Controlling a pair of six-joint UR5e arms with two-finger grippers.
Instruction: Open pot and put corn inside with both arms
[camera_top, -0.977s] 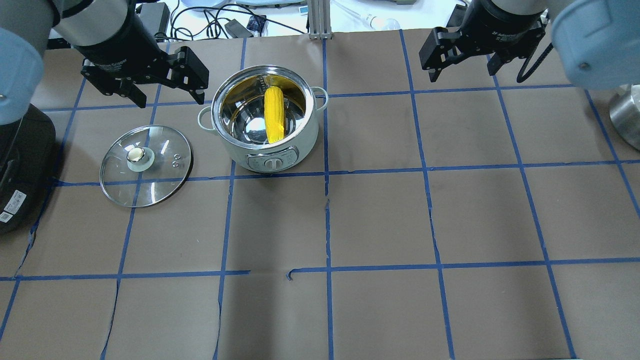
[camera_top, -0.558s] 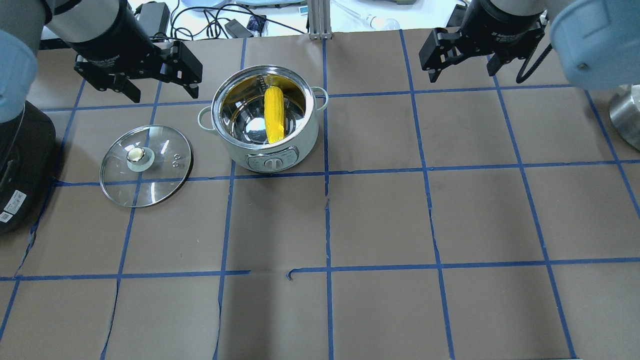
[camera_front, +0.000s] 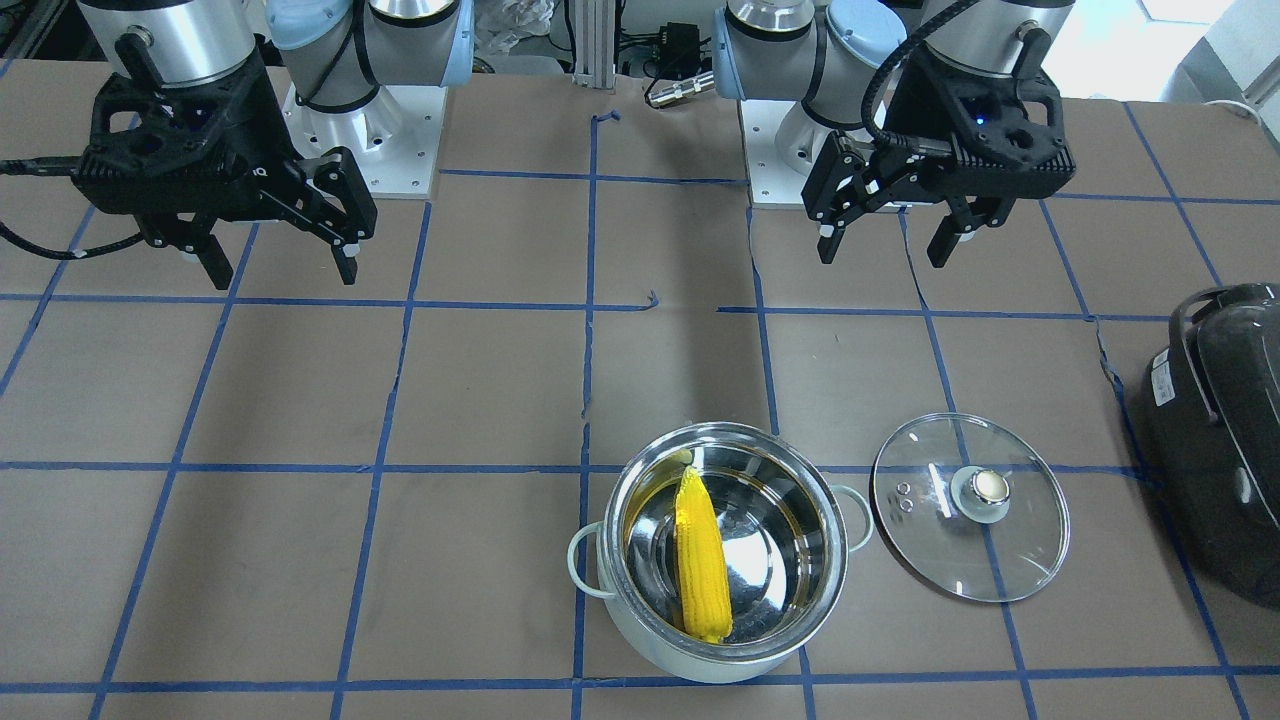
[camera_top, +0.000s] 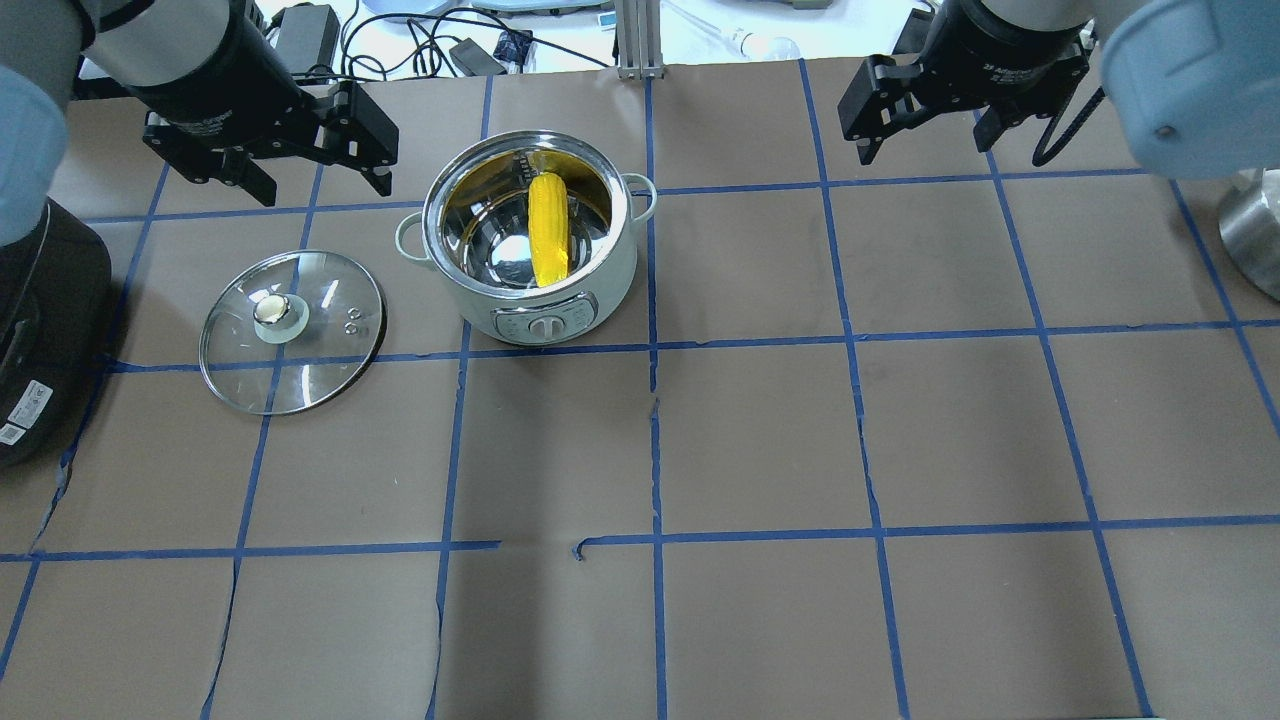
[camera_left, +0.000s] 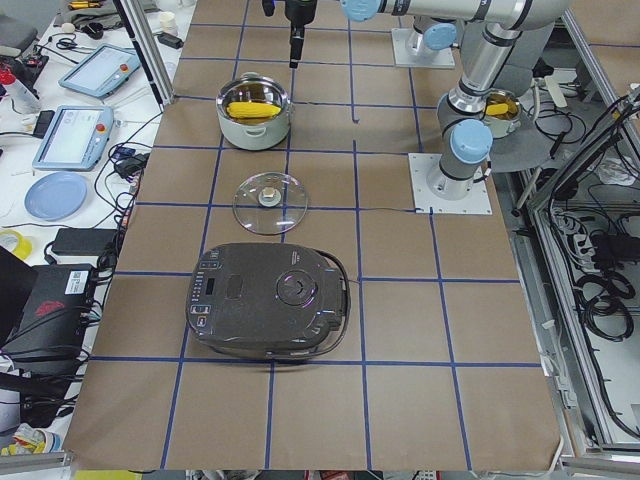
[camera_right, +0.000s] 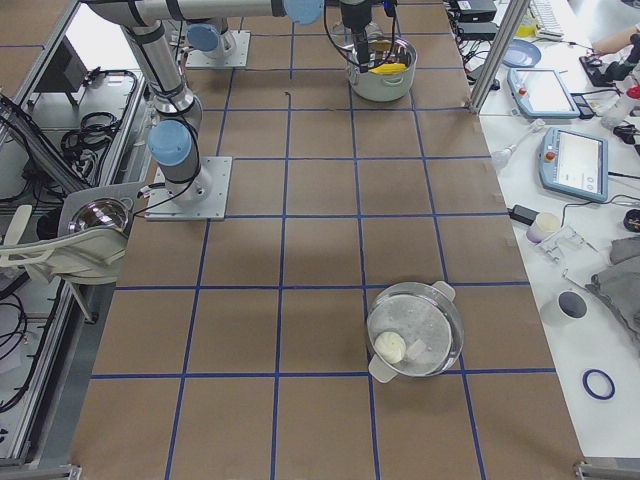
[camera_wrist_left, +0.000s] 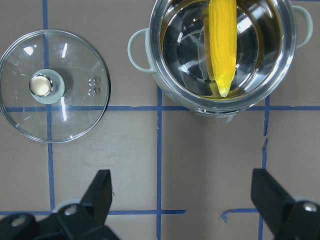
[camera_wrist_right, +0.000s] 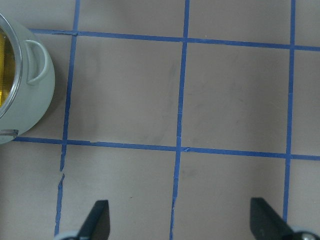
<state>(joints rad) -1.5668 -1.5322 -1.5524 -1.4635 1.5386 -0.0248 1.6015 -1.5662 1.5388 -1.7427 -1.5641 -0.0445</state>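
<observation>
The pot (camera_top: 610, 290) stands open on the table, mint-white outside and shiny steel inside. The yellow corn (camera_top: 548, 232) lies inside it, leaning on the wall. It shows the same way in the front view (camera_front: 700, 560) and the left wrist view (camera_wrist_left: 222, 45). The glass lid (camera_top: 320, 350) lies flat on the table to the pot's left, knob up. My left gripper (camera_top: 322, 190) is open and empty, raised behind the lid and left of the pot. My right gripper (camera_top: 925, 145) is open and empty, raised well to the right of the pot.
A dark rounded appliance (camera_top: 40, 330) sits at the table's left edge, beyond the lid. A steel object (camera_top: 1250, 235) stands at the right edge. In the exterior right view, a second open pot (camera_right: 415, 330) sits at the near end. Blue tape lines grid the brown table.
My left gripper has barely moved, still open. The right arm, pot, corn and lid have not moved.
</observation>
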